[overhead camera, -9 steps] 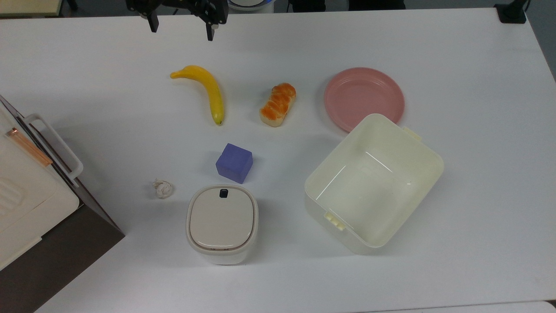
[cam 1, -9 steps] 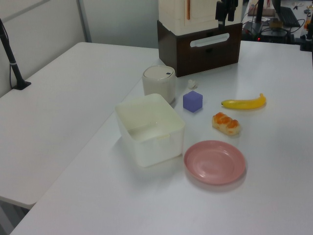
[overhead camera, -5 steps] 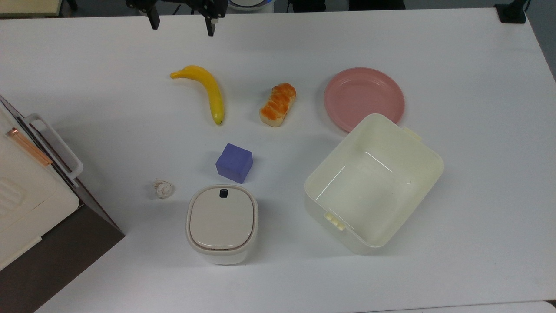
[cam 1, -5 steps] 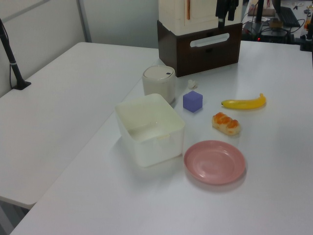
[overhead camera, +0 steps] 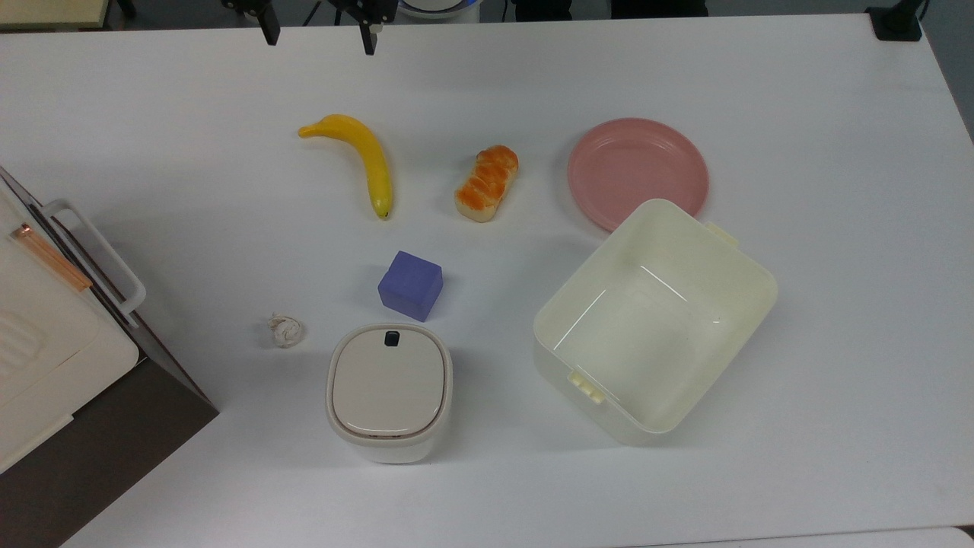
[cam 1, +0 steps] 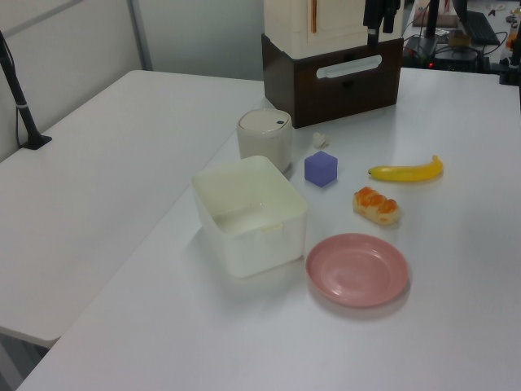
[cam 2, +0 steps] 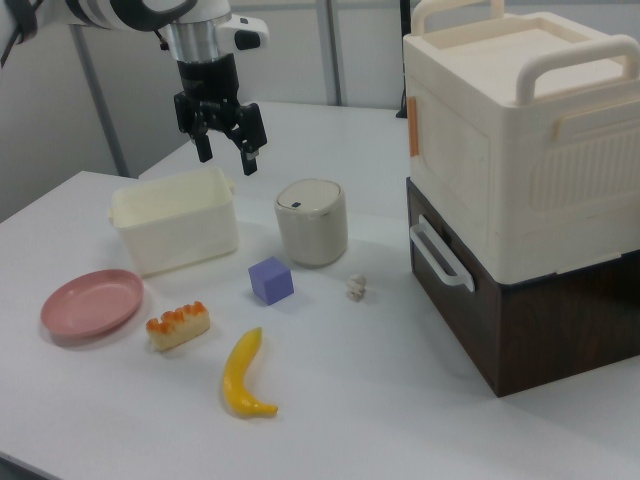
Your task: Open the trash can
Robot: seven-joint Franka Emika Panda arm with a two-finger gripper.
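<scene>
- trash can: white body, beige lid, black button
- banana: yellow
- cube: purple-blue
- plate: pink
- tub: cream-yellow
- bread: orange-striped, pale
- table: white

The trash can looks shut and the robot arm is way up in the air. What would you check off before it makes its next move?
1. Lid state: the trash can has its beige lid flat and closed, as a start should be. Ok.
2. Button reachable: the black push button is uncovered at the rim. Ok.
3. Gripper: jaws spread open, holding nothing. Ok.
4. Alignment: in the top view the gripper sits at the far table edge, not over the button. Not ok.
5. Neighbours: the purple cube stands just beyond the button side, apart from the can; the paper wad lies beside it. Ok, but tight.
6. Whether a press frees the lid: cannot tell.
</scene>
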